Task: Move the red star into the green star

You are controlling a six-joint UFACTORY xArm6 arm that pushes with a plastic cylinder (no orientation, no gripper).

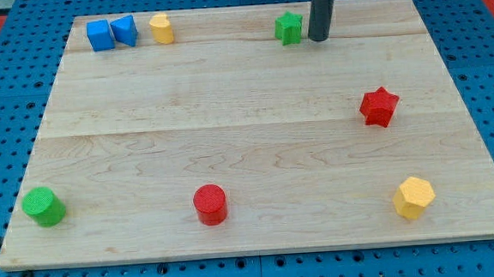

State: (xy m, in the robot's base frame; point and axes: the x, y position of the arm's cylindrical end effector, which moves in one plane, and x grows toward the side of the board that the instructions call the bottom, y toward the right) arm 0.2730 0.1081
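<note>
The red star (379, 106) lies on the wooden board at the view's right, about mid-height. The green star (288, 28) sits near the view's top, right of centre. My tip (318, 39) stands just to the right of the green star, close to it with a small gap, and well above and left of the red star. The rod rises straight out of the view's top.
Two blue blocks (100, 35) (124, 30) and a yellow block (162, 28) sit at the top left. A green cylinder (42, 207) is at the bottom left, a red cylinder (210, 203) at bottom centre, a yellow hexagonal block (414, 198) at bottom right.
</note>
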